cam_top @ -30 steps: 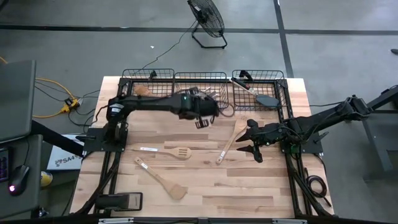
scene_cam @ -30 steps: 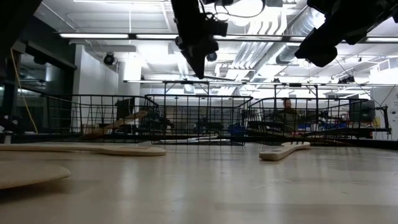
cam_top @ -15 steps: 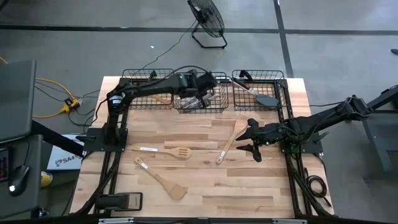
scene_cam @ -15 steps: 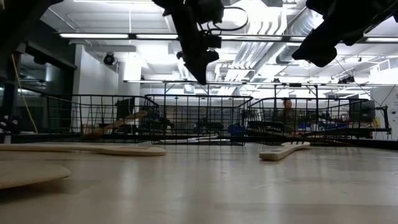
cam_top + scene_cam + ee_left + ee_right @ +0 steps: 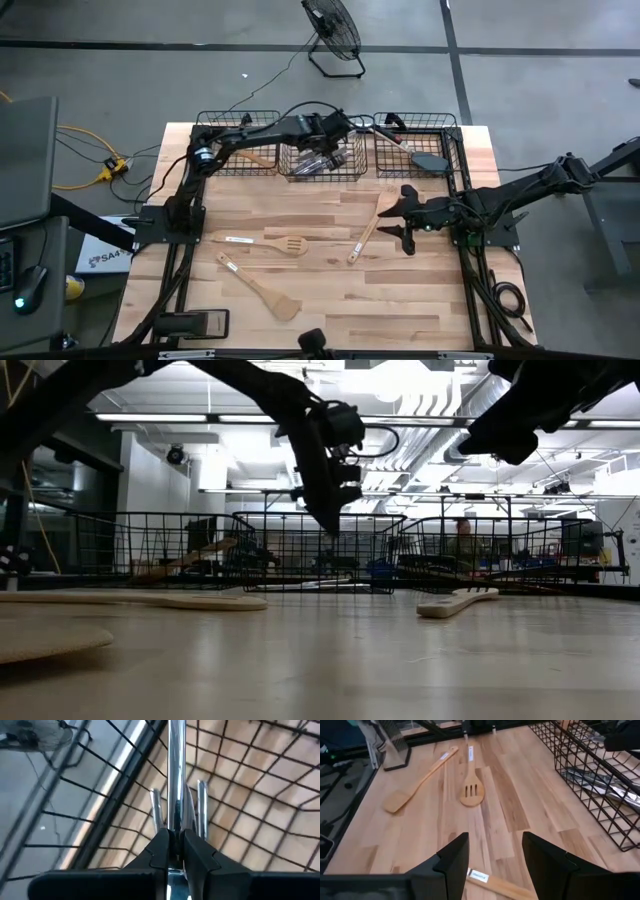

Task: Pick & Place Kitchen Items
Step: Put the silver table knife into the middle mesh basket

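My left gripper (image 5: 333, 135) is over the middle wire basket (image 5: 320, 172) at the far edge, shut on a silver metal utensil (image 5: 176, 770). It also shows in the low view (image 5: 328, 510). More silver utensils (image 5: 202, 800) lie in that basket. My right gripper (image 5: 404, 217) is open and empty above the table, right of a wooden fork (image 5: 368, 230) that lies flat. A wooden slotted spatula (image 5: 262, 243) and a wooden spatula (image 5: 262, 291) lie flat at near left. My left gripper pinches the silver utensil's narrow shaft (image 5: 175, 832) between its two fingers (image 5: 159, 851). The shaft runs on forward past the fingertips, along the fingers, toward the basket's floor. Which end of the utensil it has, the fingers hide.
The left basket (image 5: 238, 120) holds a wooden utensil (image 5: 255, 157). The right basket (image 5: 452, 140) holds a black turner (image 5: 430, 159). The right wrist view shows the fork's handle (image 5: 492, 881) under the fingers and both spatulas (image 5: 471, 790) farther off. A floor fan (image 5: 333, 35) stands beyond the table.
My left gripper has gone with the silver utensil a little farther toward the far edge, over the middle basket. It has come down toward the basket and tipped its fingers downward.
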